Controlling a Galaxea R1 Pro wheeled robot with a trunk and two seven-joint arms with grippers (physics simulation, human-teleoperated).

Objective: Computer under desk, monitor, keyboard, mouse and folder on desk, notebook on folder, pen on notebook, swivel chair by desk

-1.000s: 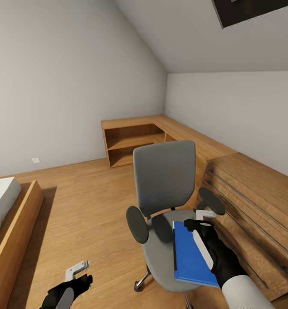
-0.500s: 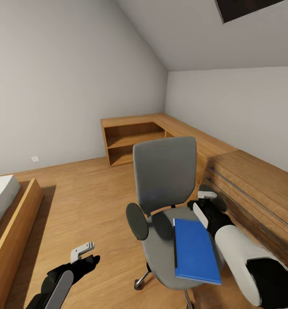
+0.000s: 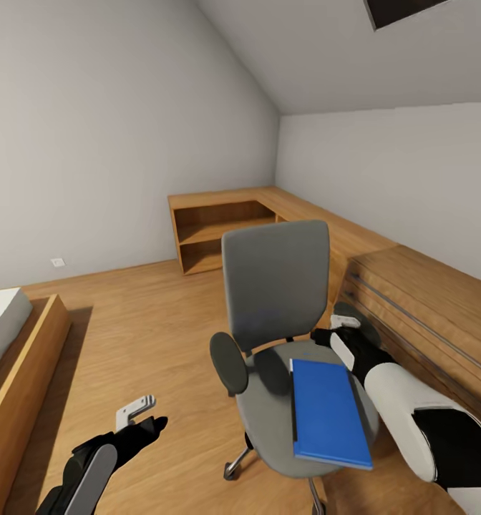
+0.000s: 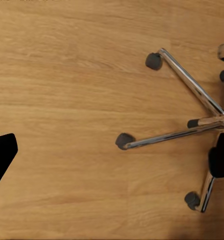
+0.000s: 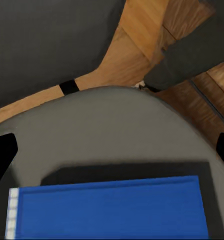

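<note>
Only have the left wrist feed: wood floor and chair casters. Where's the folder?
Observer: The blue folder lies flat on the seat of the swivel chair, toward the seat's right side.
Operator: Right gripper on it?
Observer: No. The right gripper sits just past the folder's far edge, jaws apart, with nothing between them.
Operator: Where's my left gripper relative to the chair?
Observer: The left gripper hangs low over the floor, off the chair's left side, holding nothing.
</note>
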